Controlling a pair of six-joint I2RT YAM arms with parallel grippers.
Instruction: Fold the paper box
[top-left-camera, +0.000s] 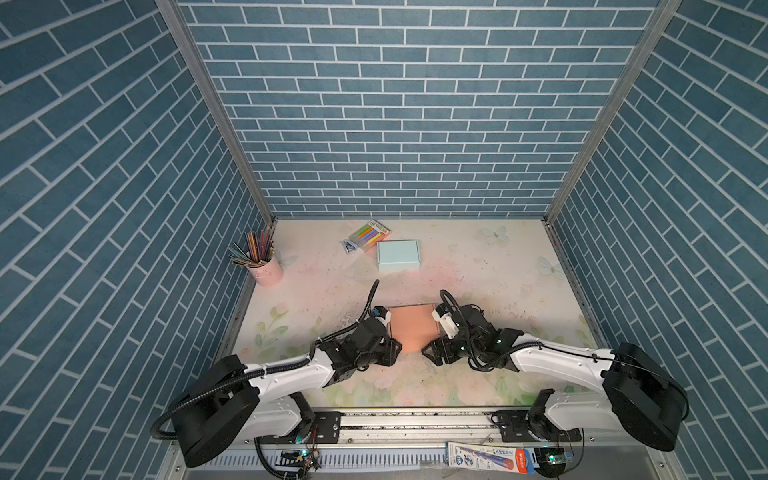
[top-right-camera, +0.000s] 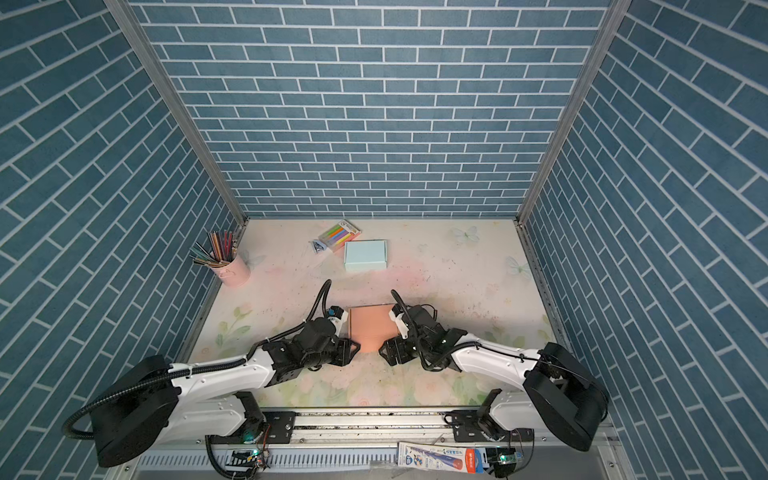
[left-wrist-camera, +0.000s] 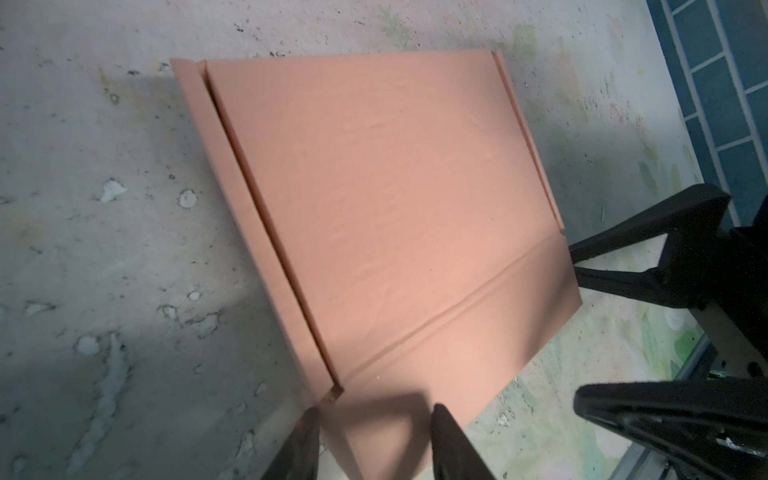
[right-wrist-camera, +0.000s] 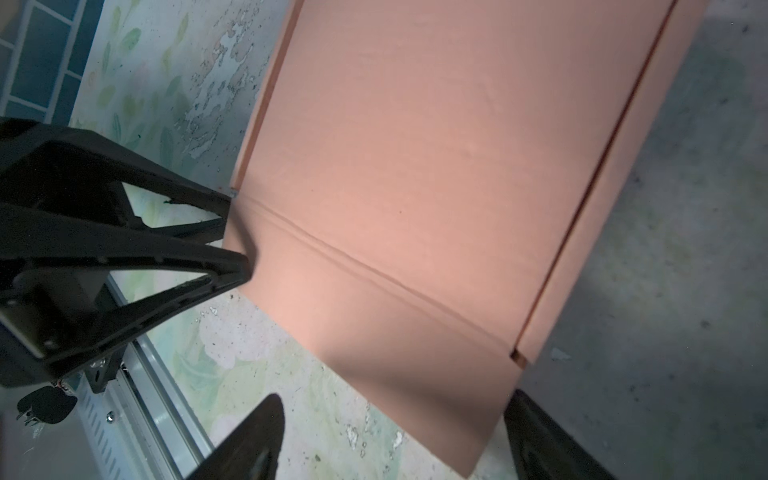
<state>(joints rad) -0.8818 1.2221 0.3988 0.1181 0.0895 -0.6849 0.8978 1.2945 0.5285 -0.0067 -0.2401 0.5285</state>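
The salmon paper box (top-left-camera: 411, 326) (top-right-camera: 371, 324) lies flat at the front middle of the table, lid down, with a creased front flap (left-wrist-camera: 436, 332) (right-wrist-camera: 395, 353) sticking out toward the arms. My left gripper (top-left-camera: 398, 347) (left-wrist-camera: 374, 411) is at the flap's left corner. It stands open, about half as wide as the right one, with that corner between its fingers. My right gripper (top-left-camera: 426, 353) (right-wrist-camera: 395, 399) is wide open at the flap's right corner, straddling it without pinching it. Each gripper shows in the other wrist view, the left gripper (right-wrist-camera: 241, 232) against the flap's edge.
A closed light blue box (top-left-camera: 397, 255) sits farther back, with a pack of markers (top-left-camera: 371, 233) and a small blue clip (top-left-camera: 350, 247) behind it. A pink cup of pencils (top-left-camera: 266, 270) stands at the back left. The metal rail (top-left-camera: 415, 419) runs along the front edge.
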